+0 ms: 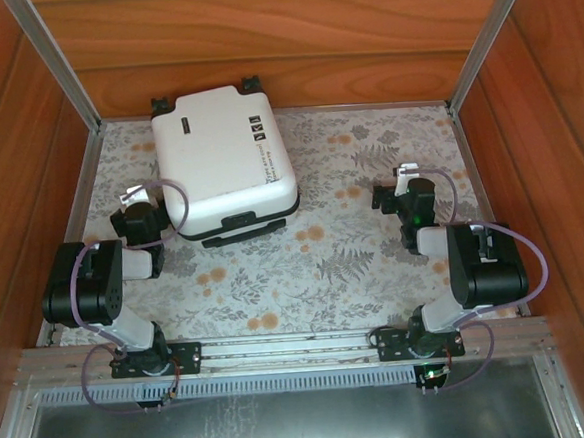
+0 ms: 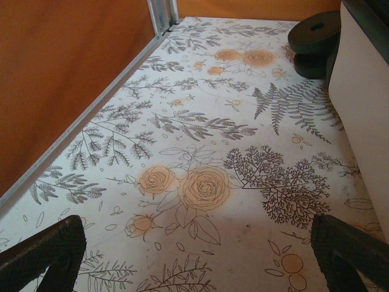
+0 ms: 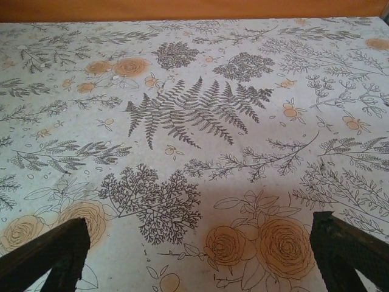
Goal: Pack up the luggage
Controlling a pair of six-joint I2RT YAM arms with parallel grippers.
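Note:
The luggage (image 1: 226, 158) is a closed, glossy white hard-shell suitcase lying flat at the back left of the table, its black handle facing the near side. My left gripper (image 1: 138, 202) sits just left of it, apart from the shell. In the left wrist view its dark fingers (image 2: 45, 252) stand wide apart, open over bare cloth (image 2: 200, 255). The luggage's white side (image 2: 364, 121) and a black wheel (image 2: 313, 36) show on that view's right. My right gripper (image 1: 400, 189) rests at the right of the table, open (image 3: 197, 255) with nothing between its fingers (image 3: 349, 249).
A floral tablecloth (image 1: 345, 255) covers the table. Wooden walls (image 1: 547, 141) enclose it on three sides, with aluminium posts (image 1: 61, 65) in the back corners. A metal rail (image 1: 281, 345) carrying both arm bases runs along the near edge. Free room lies between the luggage and the right gripper.

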